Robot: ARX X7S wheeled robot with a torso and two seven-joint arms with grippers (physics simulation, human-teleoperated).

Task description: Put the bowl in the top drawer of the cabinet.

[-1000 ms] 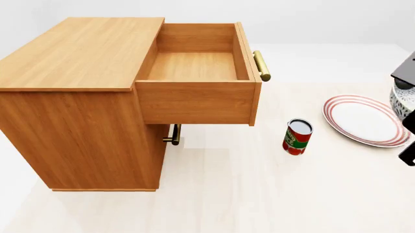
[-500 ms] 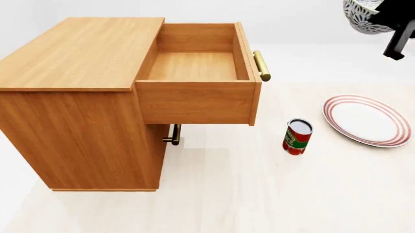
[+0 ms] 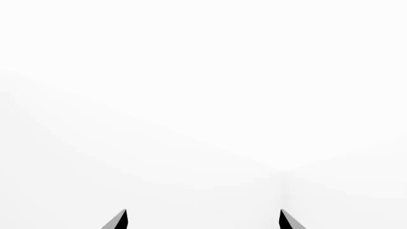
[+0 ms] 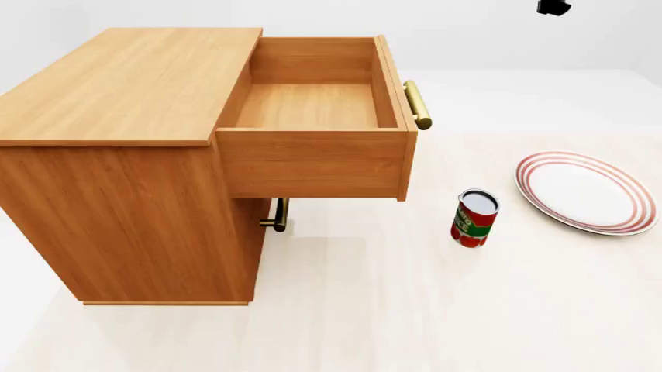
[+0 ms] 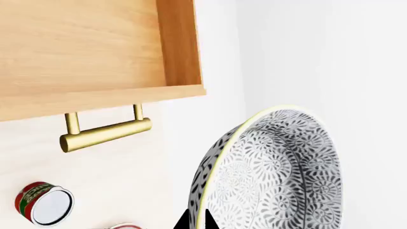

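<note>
The cabinet (image 4: 129,147) stands at the left of the head view. Its top drawer (image 4: 310,105) is pulled out and empty, brass handle (image 4: 417,105) toward the plate. In the right wrist view the speckled bowl (image 5: 279,171) hangs tilted on edge, high above the floor beside the drawer's front (image 5: 102,98) and handle (image 5: 105,134). My right gripper (image 5: 198,222) is shut on the bowl's rim. Only a black part of the right arm (image 4: 553,7) shows at the head view's top edge, and the bowl is out of that view. My left gripper (image 3: 203,220) is open, facing blank white.
A red can (image 4: 475,218) stands on the floor right of the drawer, and a red-rimmed white plate (image 4: 585,192) lies further right. The lower front's small brass handle (image 4: 275,216) shows under the open drawer. The can (image 5: 43,204) also shows left of the held bowl in the right wrist view.
My right arm has carried the bowl up from the right edge beside the plate and out past the top of the head view. Cabinet, can and plate have not moved.
</note>
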